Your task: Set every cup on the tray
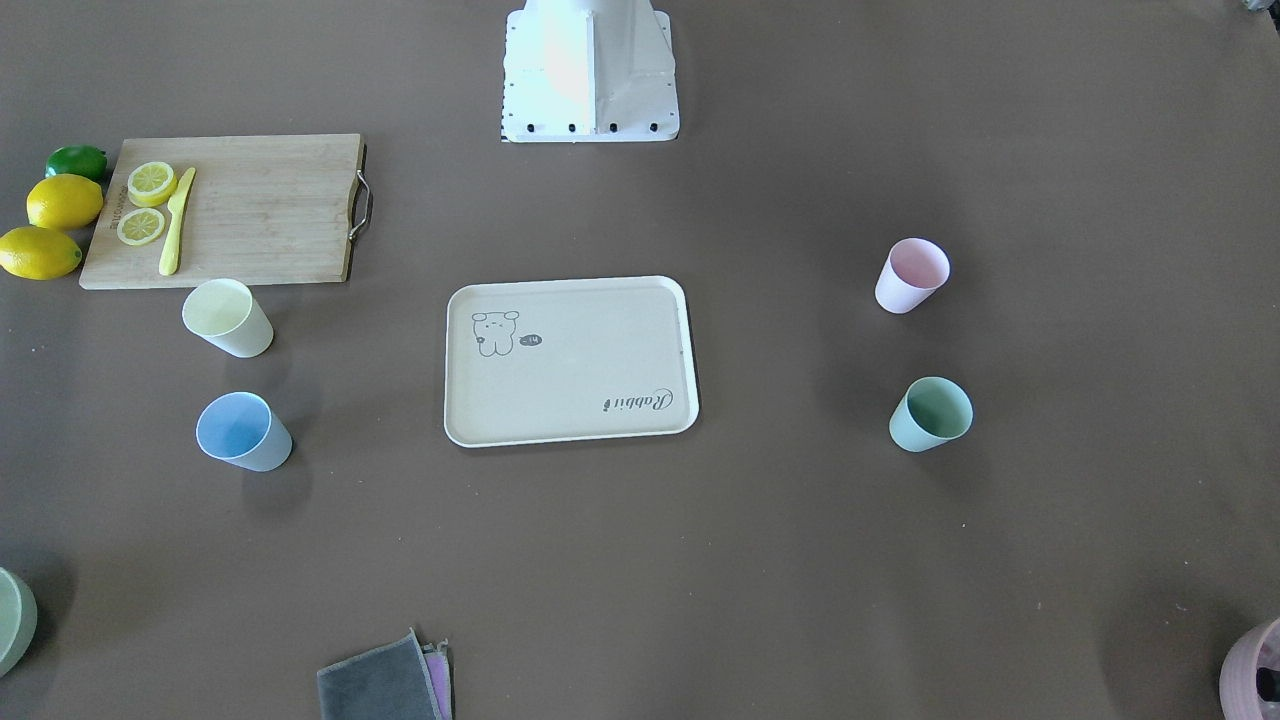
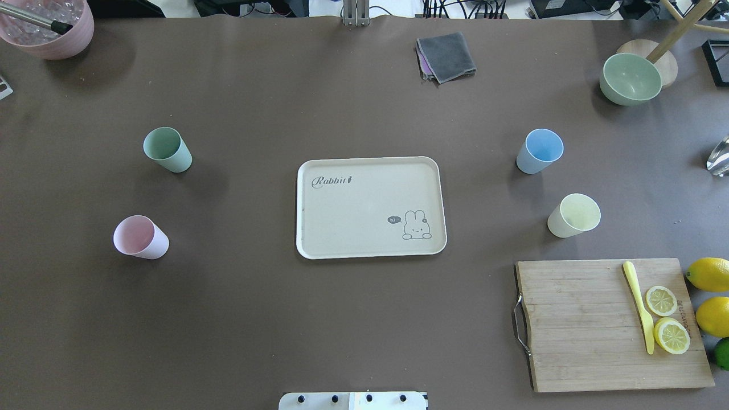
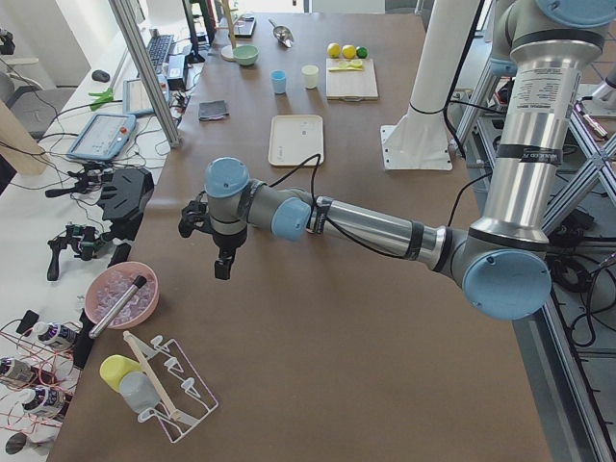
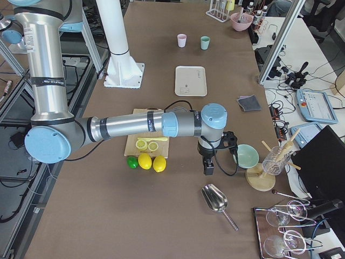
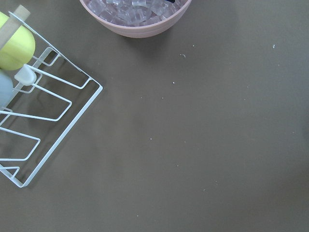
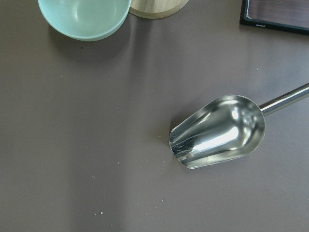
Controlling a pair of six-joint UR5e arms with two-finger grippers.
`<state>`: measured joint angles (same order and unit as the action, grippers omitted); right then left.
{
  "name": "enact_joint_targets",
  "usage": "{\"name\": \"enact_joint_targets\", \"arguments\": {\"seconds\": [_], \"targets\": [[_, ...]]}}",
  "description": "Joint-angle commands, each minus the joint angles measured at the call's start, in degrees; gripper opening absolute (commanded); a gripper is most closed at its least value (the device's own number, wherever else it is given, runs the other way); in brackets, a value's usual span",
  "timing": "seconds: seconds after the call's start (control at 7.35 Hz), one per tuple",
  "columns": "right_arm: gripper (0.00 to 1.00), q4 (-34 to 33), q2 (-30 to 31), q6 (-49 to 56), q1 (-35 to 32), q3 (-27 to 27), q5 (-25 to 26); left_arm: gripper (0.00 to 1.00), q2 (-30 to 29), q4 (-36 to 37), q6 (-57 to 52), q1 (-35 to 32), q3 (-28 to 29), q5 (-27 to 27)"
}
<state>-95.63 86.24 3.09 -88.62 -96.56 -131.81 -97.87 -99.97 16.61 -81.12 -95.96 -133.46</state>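
Note:
The cream tray (image 2: 370, 208) lies empty at the table's middle. On the robot's left side stand the mint green cup (image 2: 167, 149) and the pink cup (image 2: 140, 237). On its right side stand the light blue cup (image 2: 539, 151) and the pale yellow cup (image 2: 573, 215). All are upright and off the tray. My left gripper (image 3: 223, 266) hangs above the table's left end near the mauve pot (image 3: 120, 295). My right gripper (image 4: 207, 167) hangs above the right end beside the sage bowl (image 4: 247, 155). I cannot tell whether either is open or shut.
A wooden cutting board (image 2: 612, 322) with lemon slices and a yellow knife lies near the yellow cup, with lemons beside it. A grey cloth (image 2: 445, 56) lies at the far edge. A wire rack (image 5: 38, 121) and a metal scoop (image 6: 219, 131) lie at the table's ends.

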Motion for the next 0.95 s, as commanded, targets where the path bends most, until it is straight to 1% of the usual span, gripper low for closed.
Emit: {"name": "enact_joint_targets", "arguments": {"seconds": [0.0,0.14,0.27,0.41,0.54,0.68,0.82], "targets": [[1.0,0.0,0.0,-0.1,0.0,0.0,-0.2,0.98,0.2,-12.0,18.5,6.5,-0.4,-1.1],[1.0,0.0,0.1,-0.4,0.0,0.0,-0.5,0.98,2.5,-16.6,24.2,10.5,-2.0,-0.9],[1.0,0.0,0.1,-1.8,0.1,-0.1,-1.4,0.98,3.8,-19.4,30.5,14.5,-4.7,-0.3],[1.0,0.1,0.0,-4.9,0.6,-0.7,-1.6,0.98,5.0,-19.8,36.2,19.0,-8.2,1.2],[1.0,0.1,-0.1,-7.2,1.7,-1.7,-1.7,0.98,7.1,-19.8,39.9,24.4,-11.7,6.1],[1.0,0.5,-0.5,-11.4,4.4,-3.1,-1.7,0.98,7.5,-20.6,43.1,28.0,-12.9,8.6],[1.0,5.4,-0.4,-17.6,7.1,-3.0,-1.7,0.98,8.5,-22.8,45.2,31.2,-12.8,11.6]]}}
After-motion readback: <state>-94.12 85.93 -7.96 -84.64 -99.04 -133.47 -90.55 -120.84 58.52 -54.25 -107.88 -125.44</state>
